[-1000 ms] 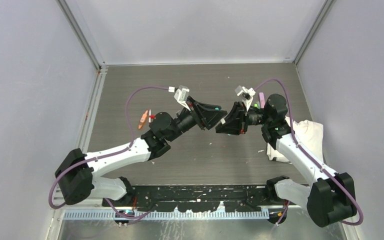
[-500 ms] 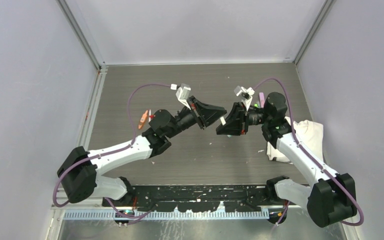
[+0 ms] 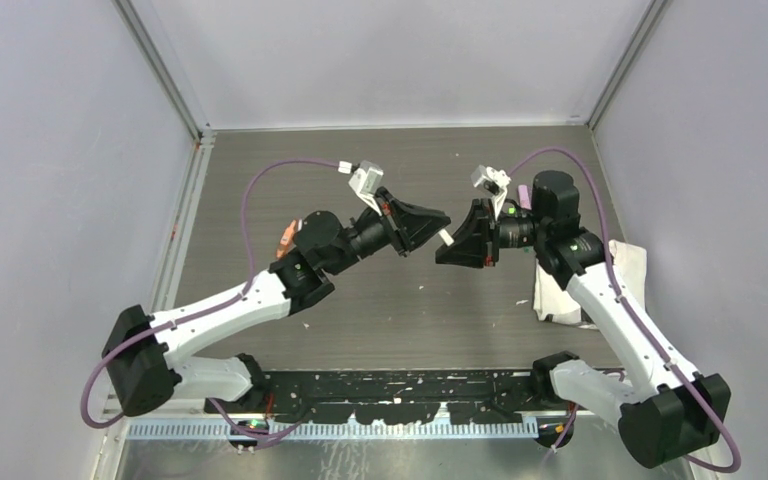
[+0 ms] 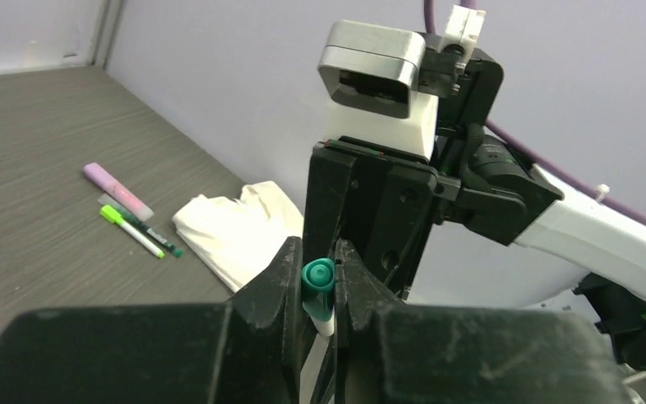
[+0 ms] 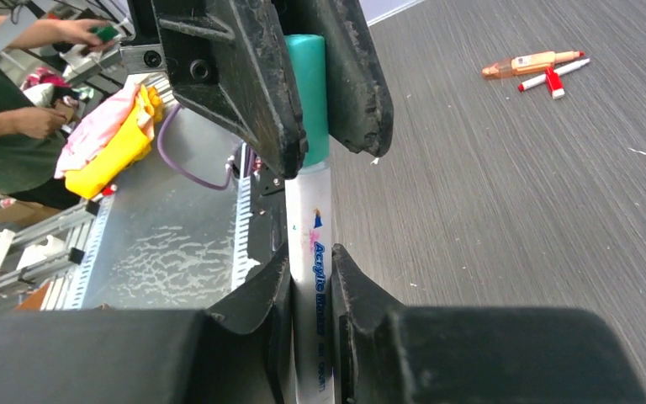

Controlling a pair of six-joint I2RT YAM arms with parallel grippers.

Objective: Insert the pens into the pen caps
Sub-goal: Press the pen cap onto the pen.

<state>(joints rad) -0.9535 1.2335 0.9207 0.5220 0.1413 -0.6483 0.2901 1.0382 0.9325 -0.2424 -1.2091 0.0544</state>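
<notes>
Mid-air, left gripper [image 4: 318, 288] pinched tight on stubby teal plastic cap [image 4: 317, 275], right gripper [image 5: 311, 278] at its 3 o'clock clamping thin white printed pen [image 5: 313, 220], pen end touching cap.

Illumination is bright, diffuse and overhead. In the top view the table [image 3: 260, 180] carries only faint, soft shadows under both arms. In the wrist views the near bodies of the left gripper [image 4: 318, 261] and right gripper [image 5: 309, 257] are underexposed black and slightly soft. The pen cap [image 4: 318, 275] and the lettering on the pen [image 5: 313, 210] are sharp. The metal sheet [image 5: 177, 240] at left shows mottled glare.
</notes>
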